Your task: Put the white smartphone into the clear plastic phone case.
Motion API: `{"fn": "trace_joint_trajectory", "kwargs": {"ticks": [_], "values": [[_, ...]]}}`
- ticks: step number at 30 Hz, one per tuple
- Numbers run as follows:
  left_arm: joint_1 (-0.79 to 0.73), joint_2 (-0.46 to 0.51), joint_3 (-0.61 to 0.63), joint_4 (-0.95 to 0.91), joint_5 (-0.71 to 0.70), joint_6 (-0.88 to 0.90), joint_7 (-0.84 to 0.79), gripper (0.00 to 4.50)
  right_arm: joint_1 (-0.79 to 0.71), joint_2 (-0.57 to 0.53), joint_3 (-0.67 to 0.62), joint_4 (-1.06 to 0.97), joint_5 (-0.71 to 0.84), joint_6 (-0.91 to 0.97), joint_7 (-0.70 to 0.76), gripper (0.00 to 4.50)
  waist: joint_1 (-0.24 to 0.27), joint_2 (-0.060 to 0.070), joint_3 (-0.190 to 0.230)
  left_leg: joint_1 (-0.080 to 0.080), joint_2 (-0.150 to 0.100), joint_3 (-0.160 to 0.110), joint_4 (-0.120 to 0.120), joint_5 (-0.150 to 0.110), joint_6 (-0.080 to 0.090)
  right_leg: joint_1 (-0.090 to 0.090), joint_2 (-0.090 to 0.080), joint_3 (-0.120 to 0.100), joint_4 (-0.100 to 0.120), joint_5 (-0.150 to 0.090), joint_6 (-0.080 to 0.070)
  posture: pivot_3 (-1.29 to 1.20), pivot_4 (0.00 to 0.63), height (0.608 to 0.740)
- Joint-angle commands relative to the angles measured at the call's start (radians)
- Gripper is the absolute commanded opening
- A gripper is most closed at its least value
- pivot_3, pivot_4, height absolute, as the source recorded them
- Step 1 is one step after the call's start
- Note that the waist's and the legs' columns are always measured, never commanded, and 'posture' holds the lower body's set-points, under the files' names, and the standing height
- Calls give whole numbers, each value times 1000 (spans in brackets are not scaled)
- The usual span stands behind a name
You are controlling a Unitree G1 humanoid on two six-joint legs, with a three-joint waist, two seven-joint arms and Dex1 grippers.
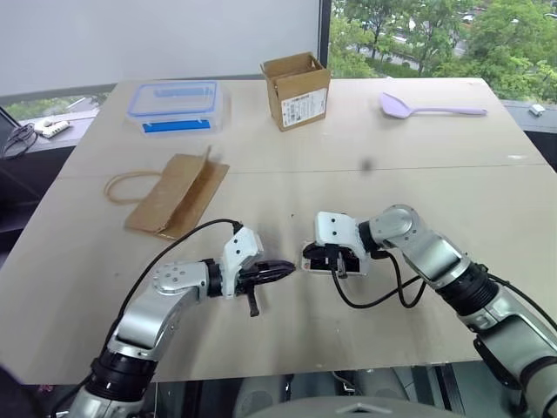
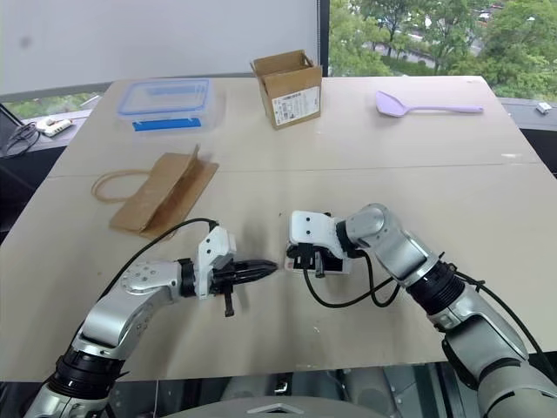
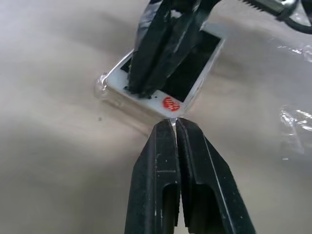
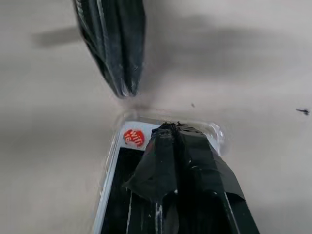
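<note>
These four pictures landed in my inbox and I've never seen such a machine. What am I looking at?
A two-armed robot works at a table. Two pictures look down from its head; the other two come from cameras on its wrists. The right gripper, shut, presses on a white phone lying in a clear case. The left gripper, shut and holding nothing, points at the phone's near end. Also lying there: a blue-lidded box, a cardboard box, a paper bag, a purple spoon.

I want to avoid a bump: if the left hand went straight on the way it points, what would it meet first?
Probably the near end of the white smartphone in its clear plastic phone case, just ahead of the shut left hand. The right hand presses on the screen beyond. How much gap is left is unclear.
</note>
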Motion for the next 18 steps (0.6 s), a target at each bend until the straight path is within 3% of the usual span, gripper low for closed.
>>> {"fn": "trace_joint_trajectory", "kwargs": {"ticks": [1,12,18], "values": [[-29,-8,-23,-9,13,-19,-1,113,11,-39,-4,-21,-25,26,23,0,6,0,0,0,0,0,0,0,0,0,-1,-1,0,0,0,0,150,740],[-57,-2,-5,70,12,-47,-13,113,76,-45,-19,-90,-22,71,-1,0,6,0,0,-2,-2,-1,0,0,0,0,-2,-1,-1,0,0,0,150,740],[-91,8,0,129,36,-74,-16,113,64,-13,-199,-212,83,171,-76,0,2,1,2,-3,-2,-1,0,0,0,-1,-2,-1,0,0,0,0,150,740]]}}
